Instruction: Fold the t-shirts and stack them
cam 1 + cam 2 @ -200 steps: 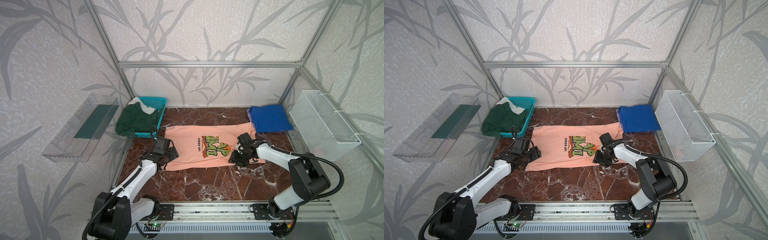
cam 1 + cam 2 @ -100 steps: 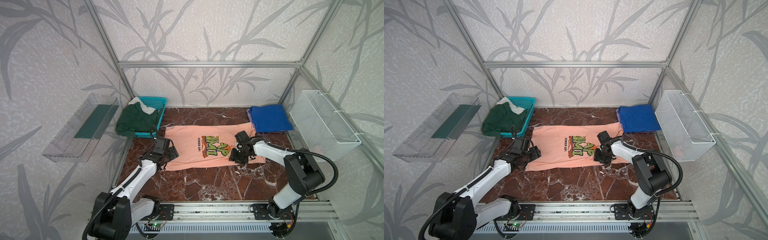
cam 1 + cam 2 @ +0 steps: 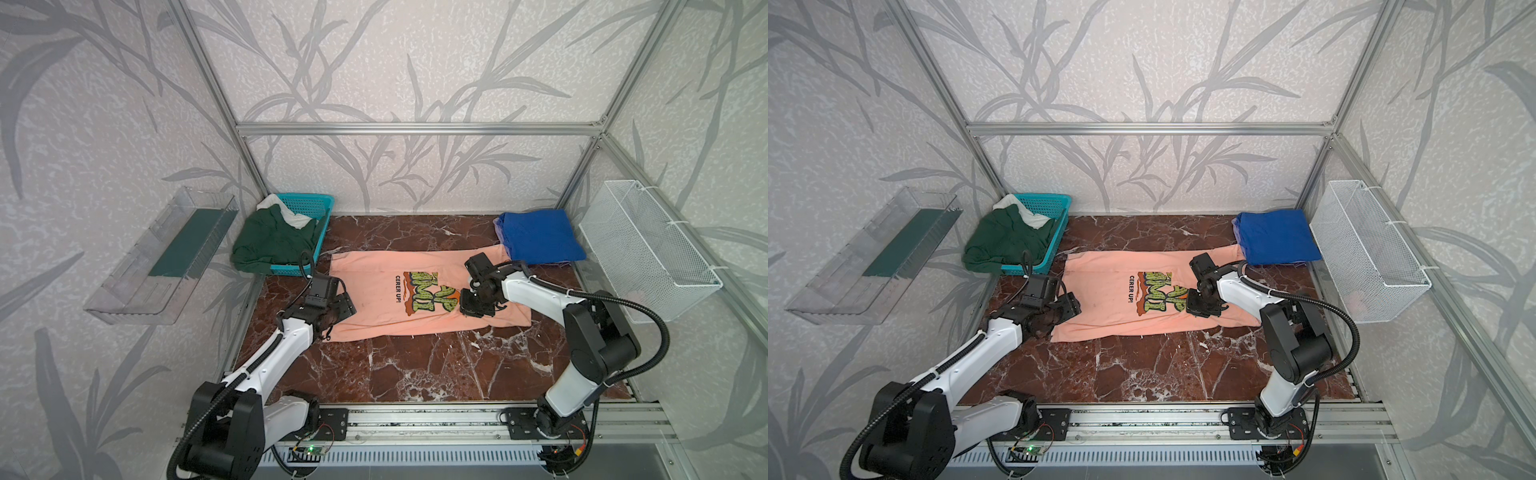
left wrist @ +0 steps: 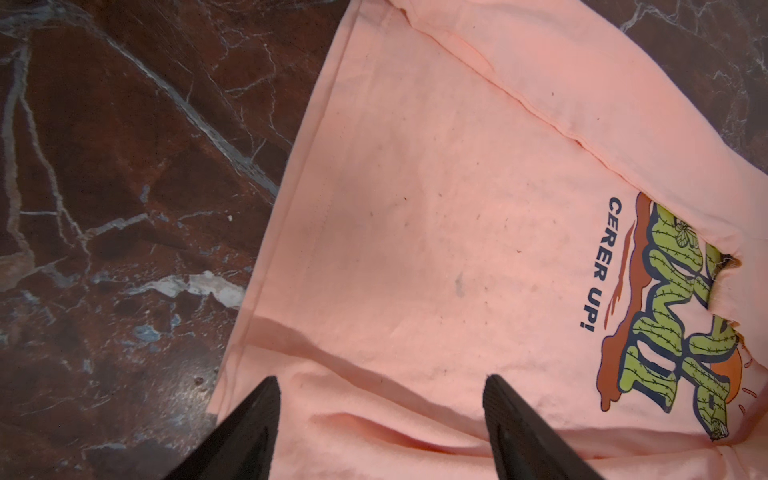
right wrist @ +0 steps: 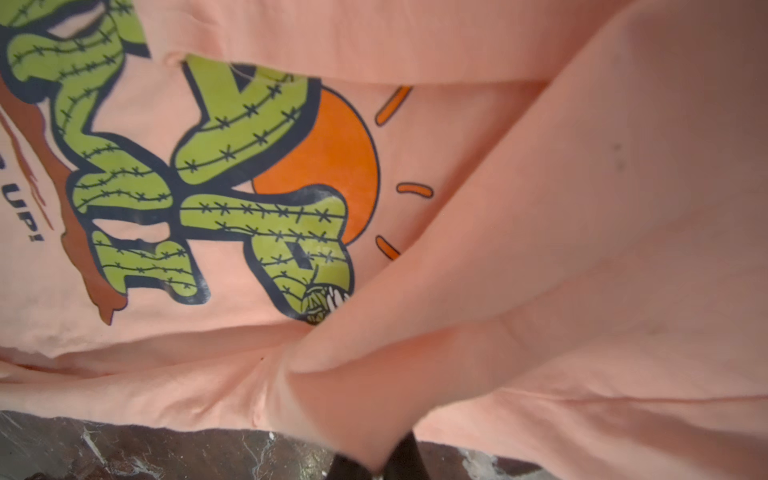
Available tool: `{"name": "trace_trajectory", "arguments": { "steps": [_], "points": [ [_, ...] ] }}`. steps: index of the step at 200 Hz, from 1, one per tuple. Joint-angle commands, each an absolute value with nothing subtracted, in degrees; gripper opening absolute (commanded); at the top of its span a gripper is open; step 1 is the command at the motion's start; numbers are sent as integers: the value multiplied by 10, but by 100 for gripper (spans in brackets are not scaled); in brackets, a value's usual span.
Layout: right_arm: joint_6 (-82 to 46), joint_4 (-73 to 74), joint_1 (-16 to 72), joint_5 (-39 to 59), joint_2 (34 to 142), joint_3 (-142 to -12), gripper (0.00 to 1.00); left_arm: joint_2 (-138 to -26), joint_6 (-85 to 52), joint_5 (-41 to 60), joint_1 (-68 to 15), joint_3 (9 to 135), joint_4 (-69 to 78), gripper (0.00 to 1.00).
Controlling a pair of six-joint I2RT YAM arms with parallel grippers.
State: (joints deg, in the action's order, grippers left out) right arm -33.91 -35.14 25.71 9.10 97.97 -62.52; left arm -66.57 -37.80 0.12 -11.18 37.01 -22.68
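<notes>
A peach-pink t-shirt (image 3: 374,291) is spread out in the middle of the dark red desk (image 3: 415,365), with its picture side up. Green letters and the words "CERER UP!" can be read on it. A flap of the cloth is folded over part of the picture.

The left tool (image 3: 341,308) is placed at the left end of the shirt, by the front corner. In the left wrist view its two black fingers (image 4: 257,415) are seen wide apart over the cloth. Nothing is held between them.

The right tool (image 3: 473,308) is placed on the right part of the shirt, just beside the picture. It is closed tight. In the right wrist view a fold of the pink cloth is pinched between its fingers (image 5: 405,459).

A blue t-shirt (image 3: 540,237) is laid folded in the back right corner, and it is touched by one pink sleeve. A dark green t-shirt (image 3: 270,245) is hung over the front of a teal basket (image 3: 309,205) in the back left corner. A white t-shirt (image 3: 286,212) is seen inside that basket.
</notes>
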Motion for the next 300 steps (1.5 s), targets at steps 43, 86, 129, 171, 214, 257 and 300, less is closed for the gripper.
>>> {"name": "trace_trajectory", "arguments": {
  "steps": [43, 86, 129, 171, 214, 257, 300],
  "points": [
    [-308, -440, 262, 9, 1031, -727, 5, -703, -343, 0, -106, 406, -248, 77],
    [-301, -490, 263, -10, 1088, -791, 5, -731, -304, -1, -105, 448, -281, 77],
    [-302, -522, 262, -50, 1121, -826, 6, -752, -286, -18, -105, 475, -317, 77],
    [-303, -545, 261, -62, 1145, -858, 8, -756, -281, 0, -106, 472, -313, 77],
    [-298, -557, 260, -76, 1153, -878, 45, -712, -293, -9, -120, 442, -304, 77],
    [-294, -556, 248, -89, 1146, -896, 57, -672, -316, -23, -146, 396, -288, 75],
    [-282, -556, 217, -102, 1143, -936, 72, -657, -341, -22, -158, 359, -275, 74]
  ]
}}
